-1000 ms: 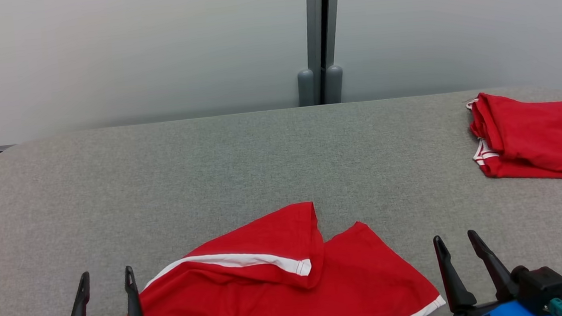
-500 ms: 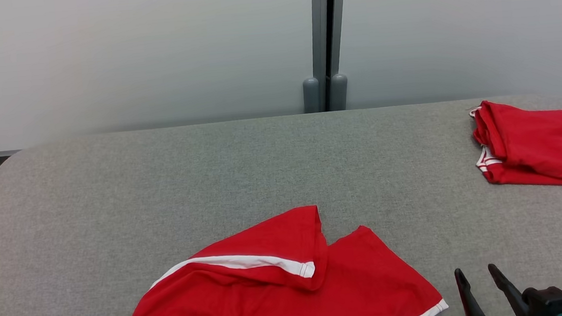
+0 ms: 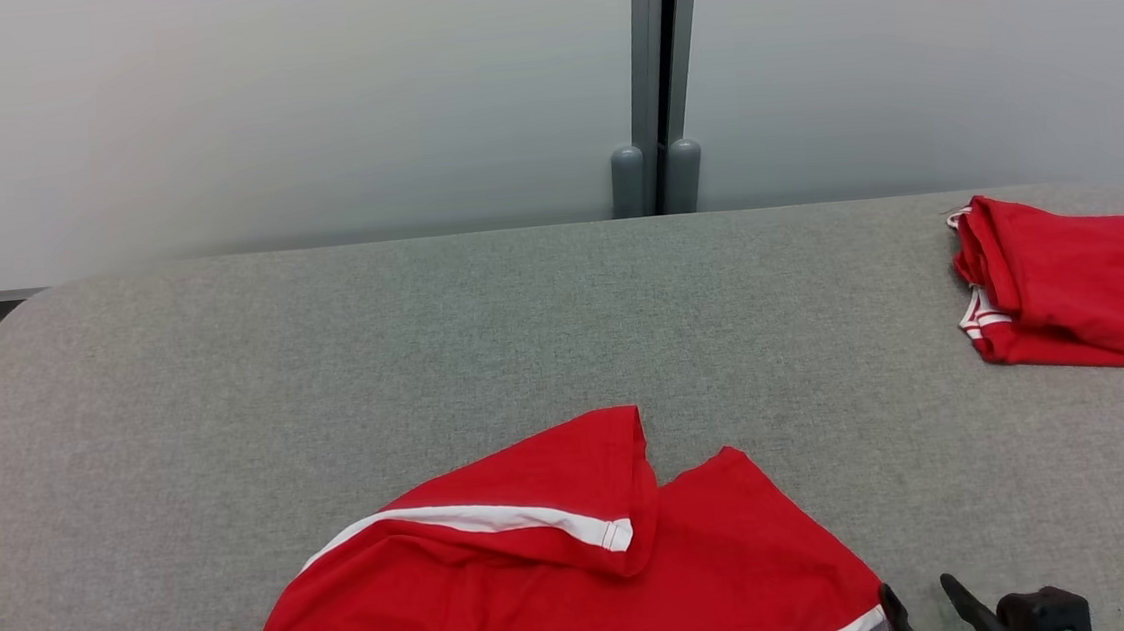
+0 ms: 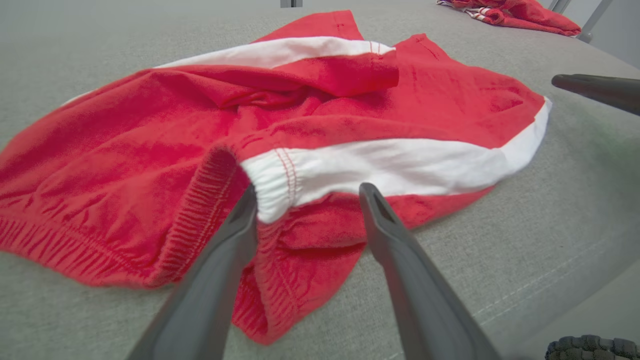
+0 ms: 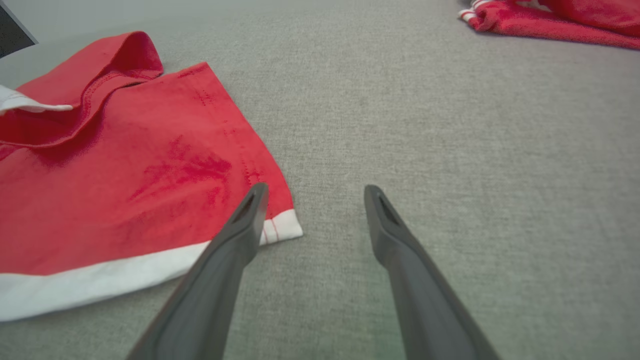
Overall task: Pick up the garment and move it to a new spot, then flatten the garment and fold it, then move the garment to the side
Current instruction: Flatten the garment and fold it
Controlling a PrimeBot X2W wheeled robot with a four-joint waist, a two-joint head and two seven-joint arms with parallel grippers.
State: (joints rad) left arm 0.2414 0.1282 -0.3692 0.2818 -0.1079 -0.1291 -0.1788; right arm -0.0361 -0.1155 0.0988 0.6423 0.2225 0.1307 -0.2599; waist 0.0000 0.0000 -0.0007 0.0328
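The garment (image 3: 562, 566), red shorts with white stripes, lies crumpled near the table's front edge, one leg folded over itself. In the left wrist view my left gripper (image 4: 309, 197) is open, low at the garment's (image 4: 280, 115) elastic waistband, a white-striped fold lying between its fingertips. My right gripper (image 3: 921, 610) is open at the garment's right hem corner. In the right wrist view, the right gripper's (image 5: 315, 195) left finger sits over the white hem of the garment (image 5: 125, 165), its right finger over bare table. Neither gripper holds anything.
A second red garment (image 3: 1082, 300) lies folded at the far right of the grey table (image 3: 424, 346), also seen as the second garment (image 5: 550, 17) in the right wrist view. A grey post (image 3: 654, 78) stands behind the table. The right gripper's finger (image 4: 595, 90) crosses the left wrist view.
The left gripper has dropped out of the head view's lower edge and moved right over the garment's near edge. The right gripper has sunk lower in view. The head camera shifted slightly.
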